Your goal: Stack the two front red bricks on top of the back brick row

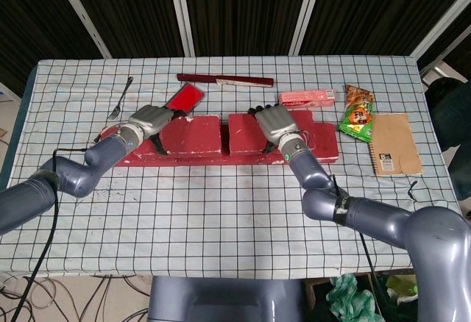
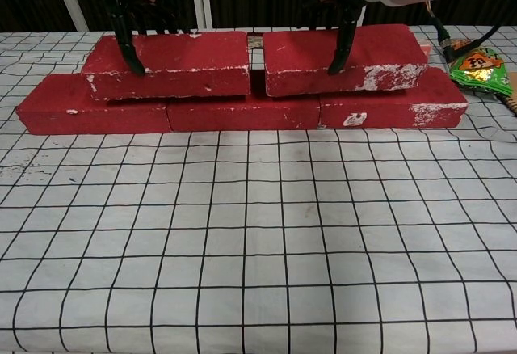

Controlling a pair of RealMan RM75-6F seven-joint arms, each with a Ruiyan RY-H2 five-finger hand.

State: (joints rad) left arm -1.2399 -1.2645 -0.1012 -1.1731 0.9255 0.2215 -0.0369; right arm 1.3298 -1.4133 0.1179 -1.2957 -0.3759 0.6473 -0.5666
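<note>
2 red bricks top the row; only overhead shows a fork.

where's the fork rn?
Head view, far left of the table: the fork lies on the checked cloth behind the left hand and the brick row, left of the flat red card.
</note>
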